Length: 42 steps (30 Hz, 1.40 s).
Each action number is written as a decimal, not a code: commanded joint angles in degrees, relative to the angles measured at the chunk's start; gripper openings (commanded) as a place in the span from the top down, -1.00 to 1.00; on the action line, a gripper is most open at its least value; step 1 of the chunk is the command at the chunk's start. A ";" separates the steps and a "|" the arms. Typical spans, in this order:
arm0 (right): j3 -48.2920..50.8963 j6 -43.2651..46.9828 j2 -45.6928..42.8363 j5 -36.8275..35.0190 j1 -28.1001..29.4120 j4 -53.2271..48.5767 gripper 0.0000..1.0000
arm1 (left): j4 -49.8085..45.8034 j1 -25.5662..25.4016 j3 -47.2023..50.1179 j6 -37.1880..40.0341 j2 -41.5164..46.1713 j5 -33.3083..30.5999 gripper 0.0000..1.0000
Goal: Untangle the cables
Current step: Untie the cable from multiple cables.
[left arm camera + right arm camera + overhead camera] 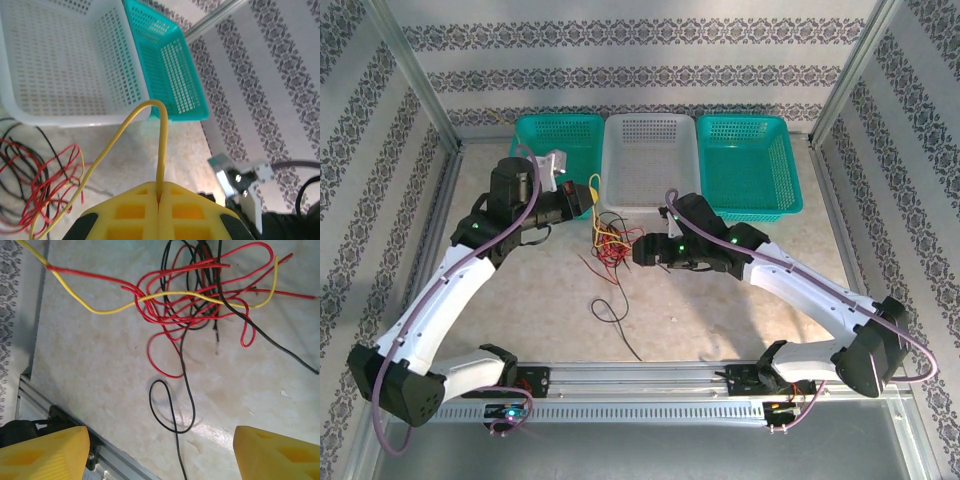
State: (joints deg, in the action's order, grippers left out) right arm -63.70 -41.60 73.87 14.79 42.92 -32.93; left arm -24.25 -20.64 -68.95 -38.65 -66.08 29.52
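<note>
The cables lie in a red, black and yellow tangle (606, 245) on the table in front of the white basket (650, 205). My left gripper (583, 198) is shut on the yellow cable (161, 150), which stands up from the closed pads (145, 210), arches over and drops into the red loops (45, 185). My right gripper (641, 250) hovers open just right of the tangle, with nothing between its fingers (45, 455). Below it lie red loops (190, 295), the yellow cable (110, 310) and a small black loop (172, 410).
Three baskets stand along the back: teal (560, 135), white in the middle, teal (745, 165). A black cable end (620, 325) trails toward the metal rail (640, 380) at the near edge. Patterned walls close in both sides.
</note>
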 commanded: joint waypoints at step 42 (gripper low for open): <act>-14.90 -0.84 5.18 5.78 -0.01 15.28 -0.58 | 13.58 1.15 -15.96 -10.85 -2.33 27.17 1.00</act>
State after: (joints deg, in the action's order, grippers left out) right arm -80.14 -40.84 77.43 18.81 42.44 -23.73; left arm -20.53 -20.16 -83.37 -43.27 -69.84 53.58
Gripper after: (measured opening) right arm 0.795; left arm 0.044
